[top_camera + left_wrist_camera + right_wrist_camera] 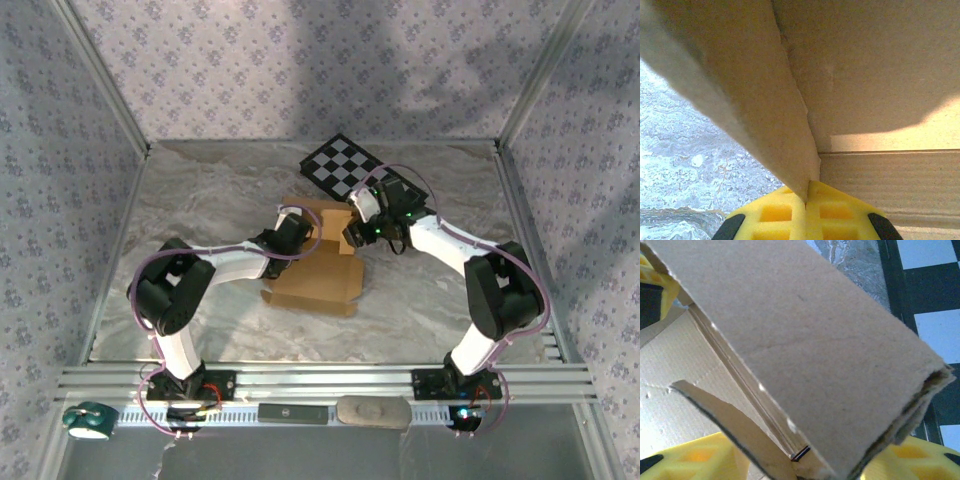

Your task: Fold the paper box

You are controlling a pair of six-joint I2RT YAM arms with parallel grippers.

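Note:
The tan paper box [318, 275] lies partly folded mid-table, between both arms. My left gripper [303, 233] is at its back left. In the left wrist view the yellow fingers [775, 215] are pressed together on the thin edge of a raised flap [755, 115], with the box's floor [890, 180] to the right. My right gripper [353, 230] is at the back right corner. Its yellow fingers [695, 460] sit on either side of a thick doubled-over wall [815, 350] and a curved tab [735, 430], closing on them.
A black-and-white checkered board [345, 165] lies just behind the box, close to the right gripper, and its squares [930, 315] show in the right wrist view. Patterned walls enclose the marble table. A green tape roll [87, 420], a black bar [293, 413] and a grey oval [372, 411] rest on the front rail.

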